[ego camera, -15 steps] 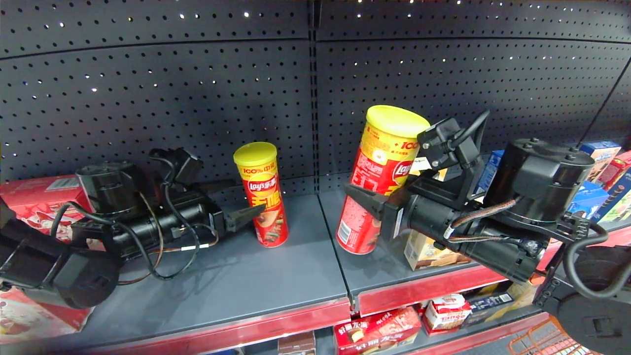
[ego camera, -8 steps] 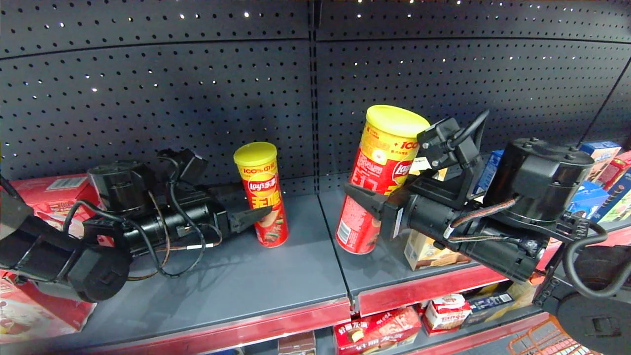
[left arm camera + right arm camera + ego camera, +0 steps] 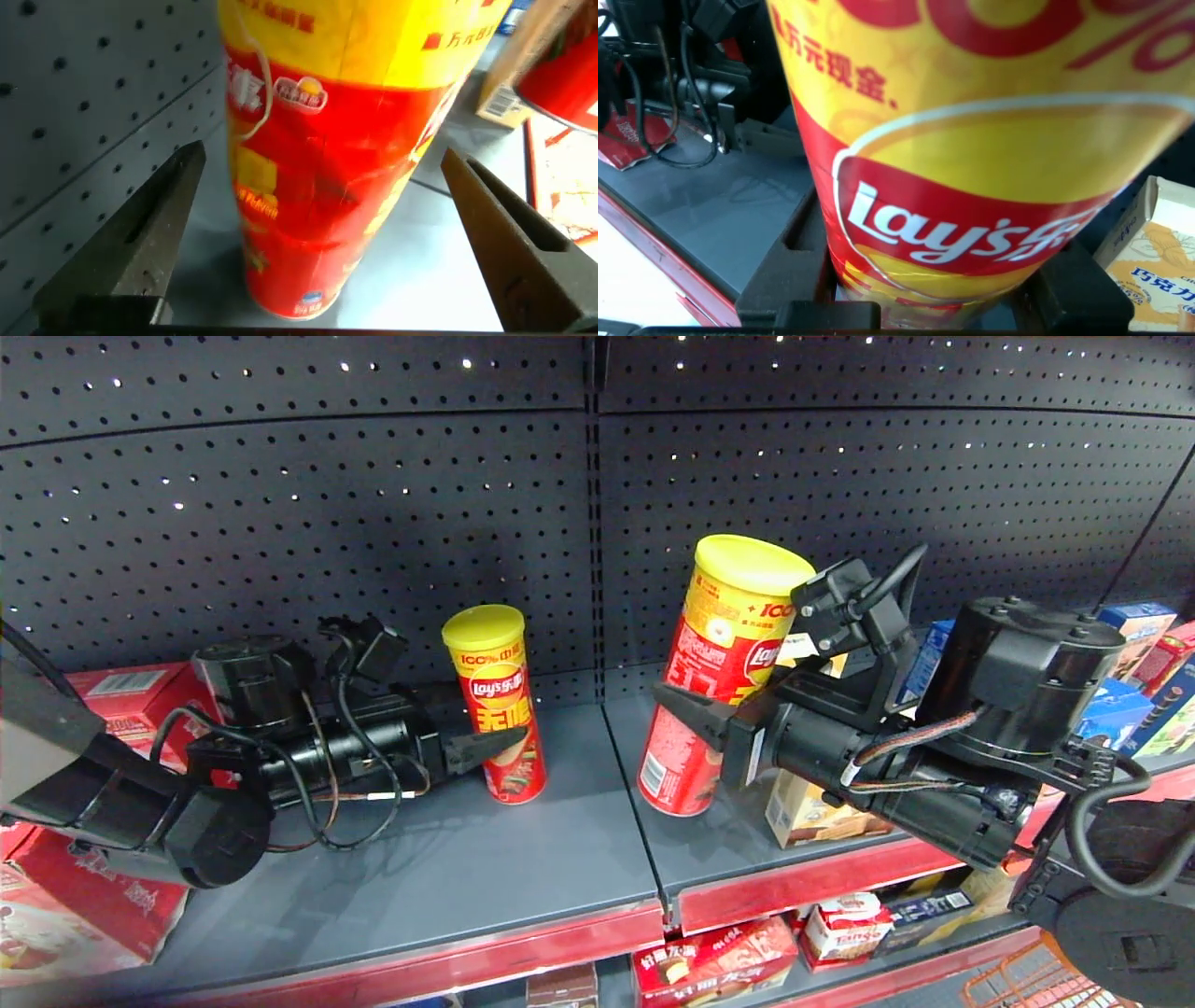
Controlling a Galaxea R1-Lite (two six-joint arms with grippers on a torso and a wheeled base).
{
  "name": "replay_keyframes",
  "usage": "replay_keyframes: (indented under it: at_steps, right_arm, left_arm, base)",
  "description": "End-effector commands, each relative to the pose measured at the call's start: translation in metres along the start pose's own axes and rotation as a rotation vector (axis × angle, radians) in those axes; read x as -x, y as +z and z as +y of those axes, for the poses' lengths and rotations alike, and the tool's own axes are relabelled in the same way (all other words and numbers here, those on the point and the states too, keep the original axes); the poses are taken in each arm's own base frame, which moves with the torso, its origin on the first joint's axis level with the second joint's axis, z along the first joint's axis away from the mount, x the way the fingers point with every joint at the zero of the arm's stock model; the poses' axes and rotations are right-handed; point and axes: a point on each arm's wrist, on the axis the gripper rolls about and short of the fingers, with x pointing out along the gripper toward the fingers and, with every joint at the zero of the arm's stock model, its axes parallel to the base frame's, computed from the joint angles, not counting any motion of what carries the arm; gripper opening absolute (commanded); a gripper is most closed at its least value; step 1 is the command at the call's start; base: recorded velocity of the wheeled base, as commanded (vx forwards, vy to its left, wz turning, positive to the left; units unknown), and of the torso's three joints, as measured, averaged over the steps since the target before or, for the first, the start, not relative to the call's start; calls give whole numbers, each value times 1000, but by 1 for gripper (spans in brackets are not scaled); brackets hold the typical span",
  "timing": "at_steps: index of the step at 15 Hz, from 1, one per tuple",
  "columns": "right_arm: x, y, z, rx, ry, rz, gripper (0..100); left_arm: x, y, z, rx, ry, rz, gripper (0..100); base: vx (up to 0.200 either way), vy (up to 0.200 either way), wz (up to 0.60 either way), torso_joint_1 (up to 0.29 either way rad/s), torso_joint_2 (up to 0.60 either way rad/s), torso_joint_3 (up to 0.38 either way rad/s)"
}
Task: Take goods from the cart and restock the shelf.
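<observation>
Placement step: my right tool (image 3: 695,714) clamps the tilted large can (image 3: 724,653), 3 o'clock of the small can (image 3: 499,709) that my wide-open left tool (image 3: 322,157) straddles. Next, I'd level and release it.

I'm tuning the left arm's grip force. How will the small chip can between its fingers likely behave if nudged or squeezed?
The small chip can stands tall on a narrow base, so an off-centre touch from the left gripper would probably tip it. Round, it would likely roll afterwards.
</observation>
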Motion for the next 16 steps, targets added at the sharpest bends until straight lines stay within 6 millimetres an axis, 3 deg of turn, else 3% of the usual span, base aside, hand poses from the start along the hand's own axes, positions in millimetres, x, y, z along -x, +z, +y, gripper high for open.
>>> replay_keyframes:
  at_steps: [1,16]
  right_arm:
    - [0,0,0,0,1,0,0]
    - [-1,-1,-3,1,-8,3,0]
  left_arm:
    - [-5,-3,6,8,-6,1,100]
    - [-16,-8,8,17,-37,3,100]
  base:
    - [0,0,0,0,0,0]
    - [0,0,0,0,0,0]
